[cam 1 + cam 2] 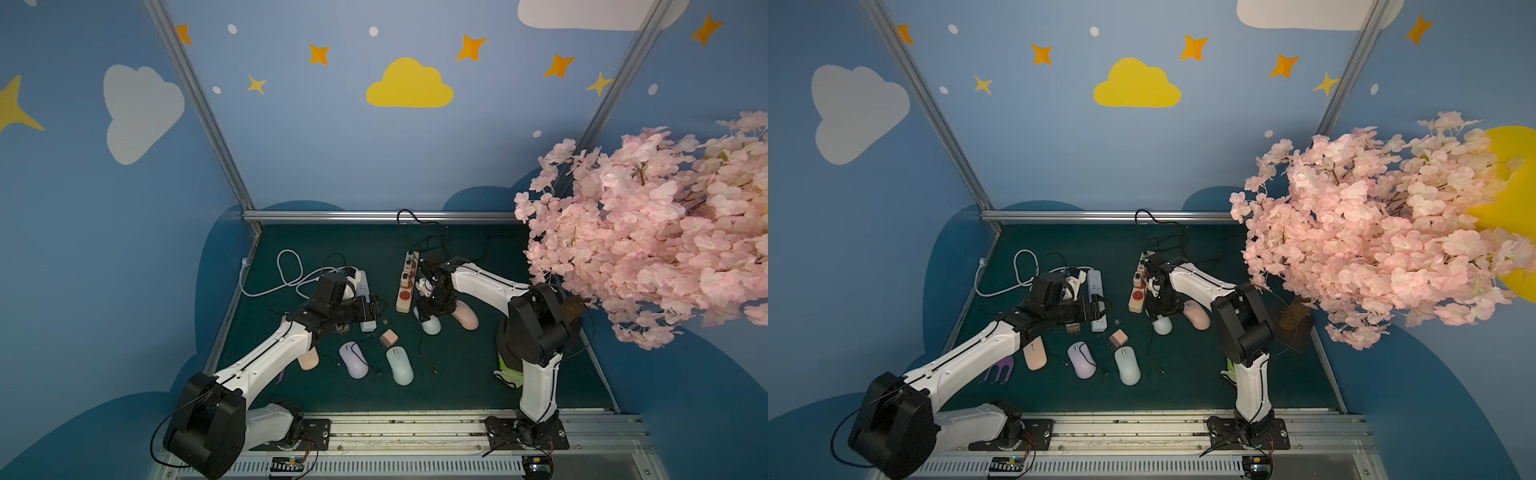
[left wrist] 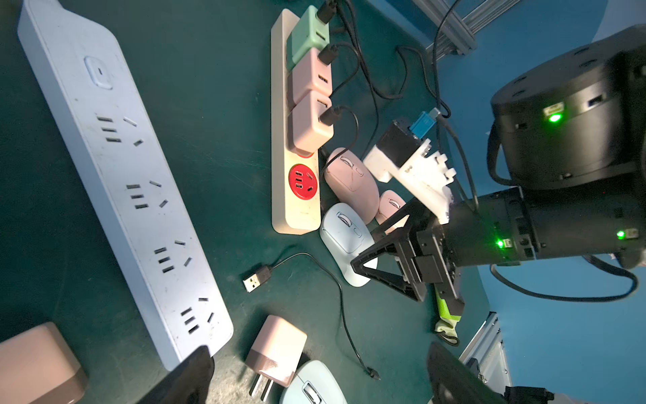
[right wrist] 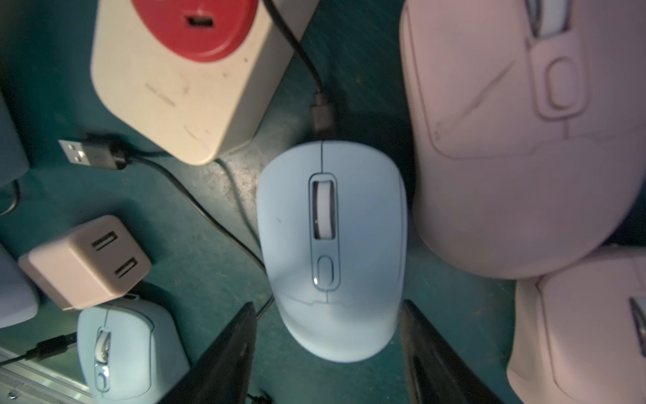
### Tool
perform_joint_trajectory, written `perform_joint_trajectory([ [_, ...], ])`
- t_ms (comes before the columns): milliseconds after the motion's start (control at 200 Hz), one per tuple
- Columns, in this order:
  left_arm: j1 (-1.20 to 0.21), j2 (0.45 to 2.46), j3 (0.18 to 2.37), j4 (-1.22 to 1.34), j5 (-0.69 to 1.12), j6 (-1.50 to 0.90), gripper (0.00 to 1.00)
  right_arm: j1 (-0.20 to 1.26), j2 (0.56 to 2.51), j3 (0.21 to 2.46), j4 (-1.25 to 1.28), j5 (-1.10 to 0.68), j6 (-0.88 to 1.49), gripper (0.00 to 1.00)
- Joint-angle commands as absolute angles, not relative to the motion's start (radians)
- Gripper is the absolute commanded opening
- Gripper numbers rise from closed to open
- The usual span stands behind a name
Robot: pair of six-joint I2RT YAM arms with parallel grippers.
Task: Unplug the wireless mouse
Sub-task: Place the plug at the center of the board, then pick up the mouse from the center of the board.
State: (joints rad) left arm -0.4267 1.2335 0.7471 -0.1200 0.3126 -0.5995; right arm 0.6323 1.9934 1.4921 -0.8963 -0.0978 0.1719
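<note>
Two black right fingers [image 3: 223, 353] stand spread, one on each side of the back of the small light blue plastic mouse [image 3: 332, 245], not squeezing it that I can see. The mouse lies on the dark green desk [image 3: 454, 314], just beside the long cream power strip [image 3: 174, 98] and a big pink mouse [image 3: 507, 157]. A thin black cable [image 3: 323, 112] goes into its front. The left fingers [image 2: 188, 377] are spread wide, holding nothing. This looks like the grabbing step. Next, hold the mouse steady and pull the plug straight out.
</note>
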Motion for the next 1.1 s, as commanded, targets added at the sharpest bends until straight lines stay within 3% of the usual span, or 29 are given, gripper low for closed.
perform_joint_trajectory([
  [0,-0.419,1.218,0.735,-0.099,0.331,-0.605,0.94,0.640,2.024,1.524,-0.927,-0.063,0.148,0.65],
  [405,-0.418,1.205,0.722,-0.083,0.342,-0.612,0.93,0.649,2.090,1.548,-0.893,-0.045,0.118,0.67],
  [646,-0.414,1.198,0.717,-0.084,0.344,-0.612,0.93,0.658,2.101,1.546,-0.893,-0.041,0.114,0.60],
  [911,-0.412,1.177,0.710,-0.046,0.350,-0.633,0.92,0.672,2.022,1.521,-0.895,-0.051,0.107,0.37],
  [1061,-0.412,1.190,0.684,0.053,0.374,-0.680,0.90,0.681,1.916,1.450,-0.839,-0.090,0.119,0.00],
  [1096,-0.412,1.206,0.678,0.087,0.394,-0.693,0.89,0.683,1.892,1.430,-0.825,-0.091,0.126,0.00],
])
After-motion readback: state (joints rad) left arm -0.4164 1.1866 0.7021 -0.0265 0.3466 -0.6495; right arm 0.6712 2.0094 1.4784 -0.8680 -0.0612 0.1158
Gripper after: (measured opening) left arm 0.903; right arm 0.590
